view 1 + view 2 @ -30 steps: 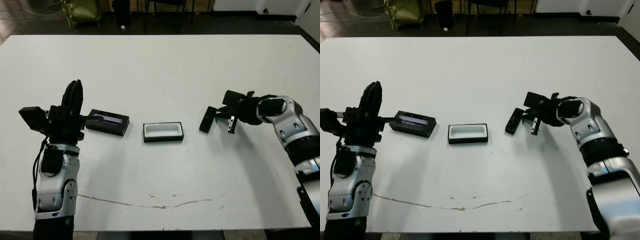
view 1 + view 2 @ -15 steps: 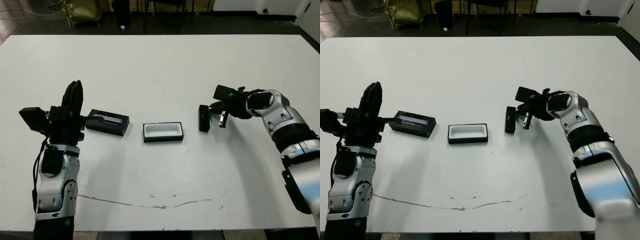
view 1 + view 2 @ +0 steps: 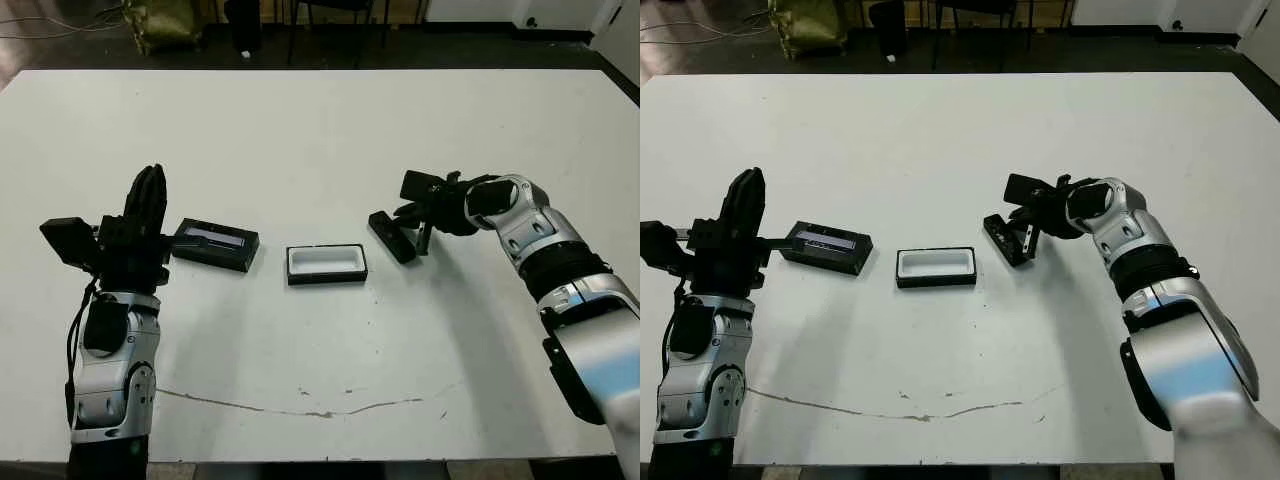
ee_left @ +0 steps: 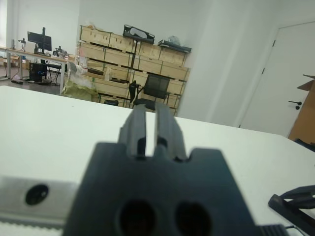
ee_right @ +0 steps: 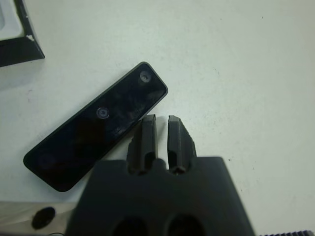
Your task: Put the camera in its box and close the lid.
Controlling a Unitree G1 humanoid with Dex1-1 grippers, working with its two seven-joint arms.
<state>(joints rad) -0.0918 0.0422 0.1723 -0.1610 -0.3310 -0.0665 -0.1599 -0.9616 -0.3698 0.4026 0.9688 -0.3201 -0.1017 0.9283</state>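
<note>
The camera (image 3: 391, 237), a slim black bar, lies flat and slanted on the white table just right of the box (image 3: 327, 279), a shallow black tray with white lining. My right gripper (image 3: 422, 240) is shut and empty. In the right wrist view its fingertips (image 5: 149, 123) rest against the camera (image 5: 98, 130) near one end, and a corner of the box (image 5: 19, 46) shows. The lid (image 3: 213, 245), a black slab with a pale strip, lies left of the box. My left gripper (image 3: 150, 185) is held nearly level, pointing forward, beside the lid, shut and empty.
A thin dark crack line (image 3: 300, 408) runs across the table near its front edge. Chairs and a bag (image 3: 165, 20) stand on the floor beyond the far edge. The left wrist view shows shelves of wooden crates (image 4: 133, 59) and a door.
My right gripper has swept left, pushing the camera nearer the box and turning it to a slant. The left arm, lid and box have not moved.
</note>
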